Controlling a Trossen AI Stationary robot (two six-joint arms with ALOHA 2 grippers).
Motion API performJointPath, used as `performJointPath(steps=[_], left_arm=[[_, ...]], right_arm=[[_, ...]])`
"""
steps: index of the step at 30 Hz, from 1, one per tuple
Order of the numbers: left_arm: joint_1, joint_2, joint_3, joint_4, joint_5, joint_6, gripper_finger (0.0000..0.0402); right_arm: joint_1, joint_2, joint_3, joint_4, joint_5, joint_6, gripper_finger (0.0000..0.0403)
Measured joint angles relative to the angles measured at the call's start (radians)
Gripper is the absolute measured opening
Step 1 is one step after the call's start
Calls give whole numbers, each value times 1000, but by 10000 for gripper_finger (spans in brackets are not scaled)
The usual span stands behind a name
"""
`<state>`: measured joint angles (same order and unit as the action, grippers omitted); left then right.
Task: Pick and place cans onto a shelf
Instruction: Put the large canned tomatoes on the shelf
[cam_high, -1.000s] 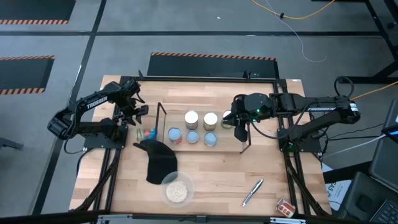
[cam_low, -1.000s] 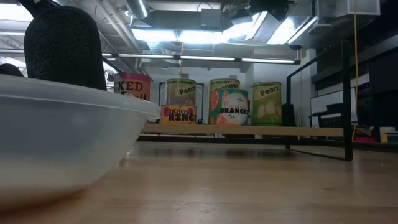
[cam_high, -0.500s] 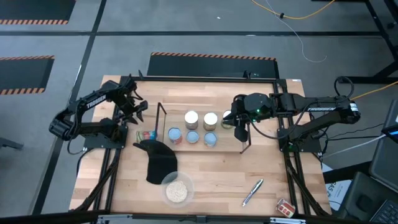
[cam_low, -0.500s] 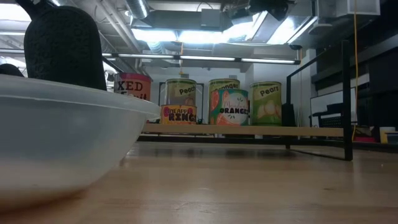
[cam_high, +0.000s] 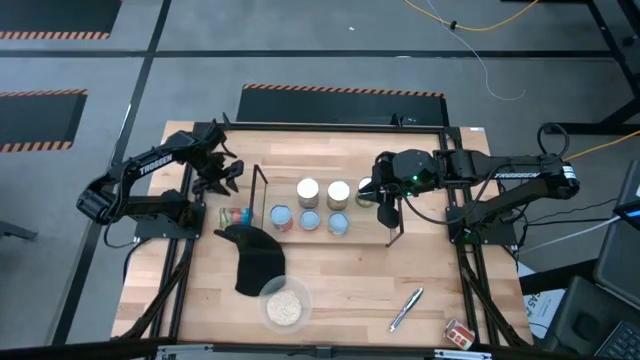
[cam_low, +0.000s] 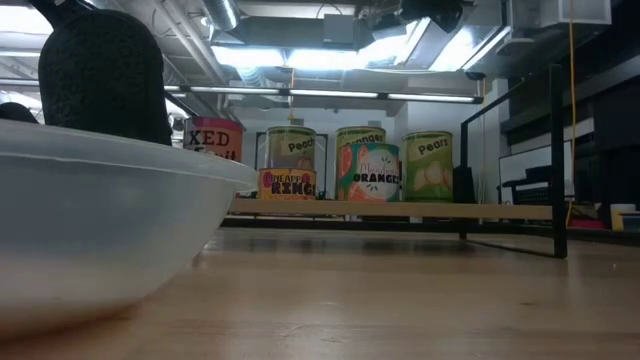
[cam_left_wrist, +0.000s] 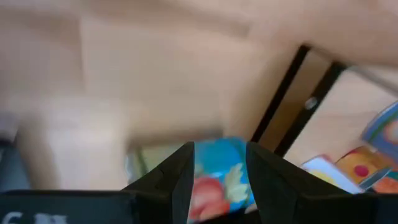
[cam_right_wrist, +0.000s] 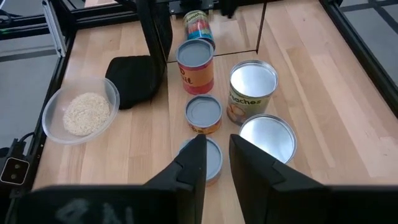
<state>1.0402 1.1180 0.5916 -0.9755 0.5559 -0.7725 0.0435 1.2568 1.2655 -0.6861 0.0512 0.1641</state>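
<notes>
The left jaws (cam_high: 222, 176) stand parted above a fallen can (cam_high: 236, 215) near the counter's (cam_high: 350, 290) left edge, holding nothing. The right jaws (cam_high: 383, 196) hover partly open, empty, over the shelf's (cam_high: 262, 190) right end. Six cans (cam_high: 308, 190) stand upright on the shelf. A clear bowl (cam_high: 286, 306) near the front edge holds pale grains.

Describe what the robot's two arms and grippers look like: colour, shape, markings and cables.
Both arms are black, jointed metal links. The left arm and right arm carry white lettering. A green light glows by the right gripper; black cables trail near its base. The left gripper has two dark fingers.
</notes>
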Motion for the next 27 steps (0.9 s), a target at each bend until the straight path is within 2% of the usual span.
performJointPath(steps=[5, 9, 14, 18, 21, 25, 27], left_arm=[[0, 0, 1, 100, -17, 41, 137], [0, 1, 41, 46, -15, 50, 137], [0, 1, 180, -37, -50, 94, 137], [-1, 1, 303, -204, -105, 102, 137], [-19, 1, 372, -398, -157, 103, 137], [-85, 0, 407, -585, -250, 101, 137], [-127, -1, 404, -600, -289, 90, 137]], right_arm=[[0, 0, 0, 0, 0, 10, 74], [0, 0, 0, 0, 0, 10, 75], [0, 0, 0, 0, 0, 10, 74], [0, 0, 0, 0, 0, 14, 75], [0, 0, 0, 0, 0, 14, 75], [0, 0, 0, 0, 0, 10, 74], [0, 0, 0, 0, 0, 8, 74]])
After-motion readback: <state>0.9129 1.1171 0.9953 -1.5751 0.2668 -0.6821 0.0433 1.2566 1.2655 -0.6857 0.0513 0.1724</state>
